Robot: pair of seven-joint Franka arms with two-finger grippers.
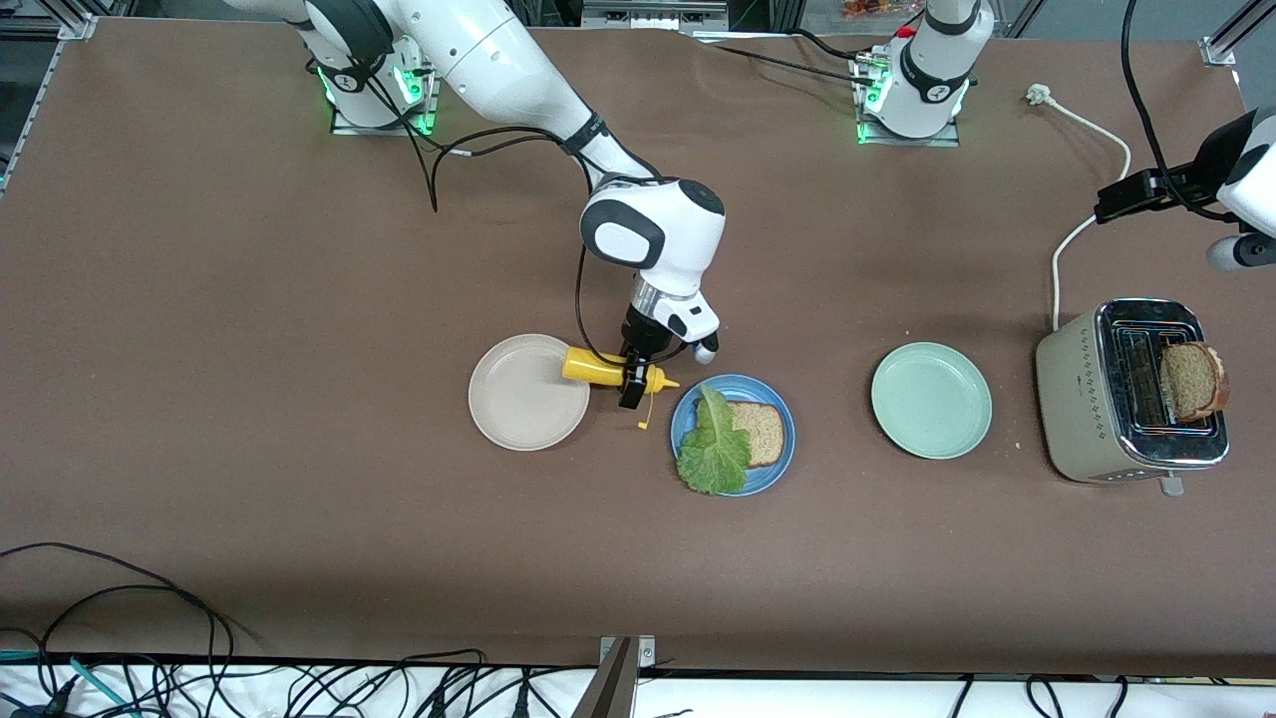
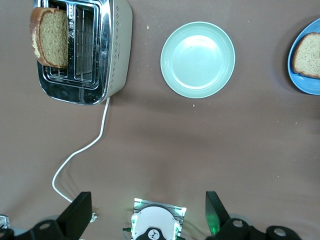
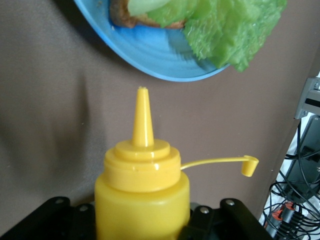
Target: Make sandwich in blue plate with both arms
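The blue plate [image 1: 781, 466] holds one slice of brown bread [image 1: 763, 433] with a green lettuce leaf [image 1: 714, 451] lying half over it. My right gripper [image 1: 635, 384] is shut on a yellow squeeze bottle [image 1: 596, 367], which it holds on its side over the gap between the beige plate and the blue plate. The bottle [image 3: 142, 195] has its cap flipped off, and its nozzle points toward the blue plate [image 3: 150, 55]. A second bread slice [image 1: 1191, 381] stands in the toaster. My left gripper [image 2: 148, 217] hangs open and empty, high over the left arm's end of the table.
A beige plate [image 1: 518, 404] lies beside the blue plate toward the right arm's end. A mint-green plate [image 1: 931, 400] and a toaster [image 1: 1087, 399] with a white cord [image 1: 1072, 234] lie toward the left arm's end.
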